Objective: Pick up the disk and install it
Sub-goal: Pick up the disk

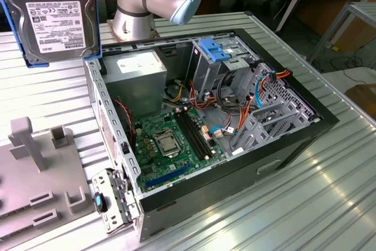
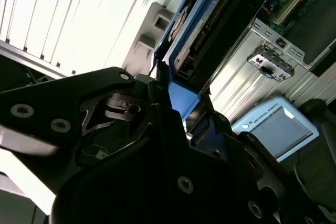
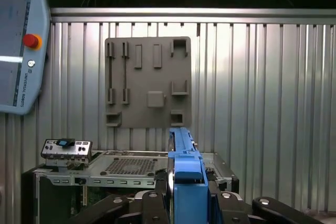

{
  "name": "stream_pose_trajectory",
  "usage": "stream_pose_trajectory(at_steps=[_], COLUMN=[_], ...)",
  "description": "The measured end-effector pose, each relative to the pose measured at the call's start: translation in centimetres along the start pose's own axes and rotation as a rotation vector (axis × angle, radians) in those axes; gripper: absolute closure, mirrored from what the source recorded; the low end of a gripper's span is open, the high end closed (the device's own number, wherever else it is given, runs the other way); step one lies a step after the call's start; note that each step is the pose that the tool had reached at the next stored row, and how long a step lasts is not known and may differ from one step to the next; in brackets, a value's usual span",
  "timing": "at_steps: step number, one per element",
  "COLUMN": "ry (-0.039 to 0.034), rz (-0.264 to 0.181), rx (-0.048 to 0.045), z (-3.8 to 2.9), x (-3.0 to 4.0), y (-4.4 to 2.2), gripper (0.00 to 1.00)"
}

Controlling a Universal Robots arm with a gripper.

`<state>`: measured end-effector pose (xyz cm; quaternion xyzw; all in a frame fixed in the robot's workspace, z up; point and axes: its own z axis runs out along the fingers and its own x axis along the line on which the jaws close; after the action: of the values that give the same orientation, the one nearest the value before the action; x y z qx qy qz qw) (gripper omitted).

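Pickup done: my claw [image 3: 186, 205] is clamped on the disk [image 1: 56, 13], held on edge above the surface [image 1: 41, 89] — beside the open computer case [image 1: 247, 180]. Installation is outstanding — the disk is not yet in the case.

The disk [image 1: 56, 13] I hold is dark grey with a pale label and bright blue rails. My gripper [image 3: 186, 203] is black. The table [image 1: 305, 204] is ribbed silver, the motherboard [image 1: 170, 145] green, the fixture plate [image 3: 147, 82] plain grey, and the pendant [image 3: 21, 51] pale blue with a red button [image 3: 30, 40].
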<state>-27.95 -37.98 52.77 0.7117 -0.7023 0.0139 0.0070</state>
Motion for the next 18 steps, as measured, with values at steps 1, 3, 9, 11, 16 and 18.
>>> stream_pose_trajectory(at_steps=[1,3,9,11,16,18], ry=[0.0,0.0,-0.0001,0.0005,0.0026,0.0026], rz=[0.0,0.0,0.0,0.0,0.001,0.001], rx=[-0.0001,0.0,0.0002,0.004,0.0197,0.0214], z=[0.01,0.05,0.18,0.24,0.4,0.46], x=[0.01,0.01,0.04,0.04,0.05,0.06], y=[-0.45,-1.03,-3.16,-3.51,-5.02,-5.89], gripper=[0.63,0.63,0.63,0.63,0.63,0.63])
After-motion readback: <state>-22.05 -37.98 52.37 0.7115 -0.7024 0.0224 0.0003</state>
